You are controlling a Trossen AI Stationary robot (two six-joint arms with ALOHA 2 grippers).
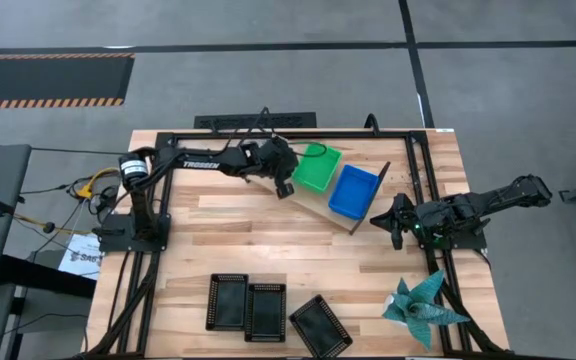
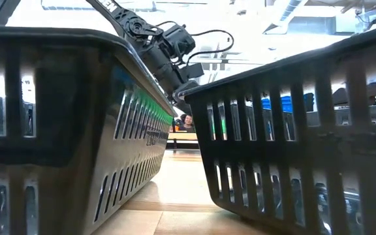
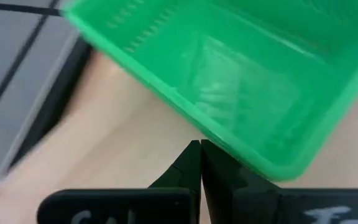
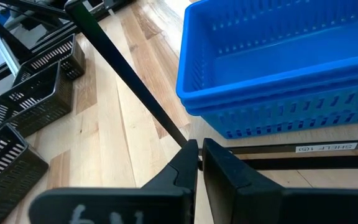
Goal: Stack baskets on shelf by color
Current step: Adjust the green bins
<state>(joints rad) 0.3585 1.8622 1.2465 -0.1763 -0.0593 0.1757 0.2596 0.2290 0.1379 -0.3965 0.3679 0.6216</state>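
Note:
The light wooden shelf lies slantwise at the table's far middle. On it a green basket stands beside a blue stack whose two rims show in the right wrist view. Three black baskets rest on the tabletop near the near edge. My left gripper is shut, at the green basket's left rim. My right gripper is slightly open and hovers off the shelf's right end, facing its black wire frame, touching nothing. My left gripper's shut fingertips stand level right against the green basket's rim, coming from the table's left. Whether they touch it, I cannot tell.
A teal spiky star lies at the table's near right corner. In the low view the black baskets fill the foreground, with my left arm above them. Bare wood lies between the shelf and the black baskets.

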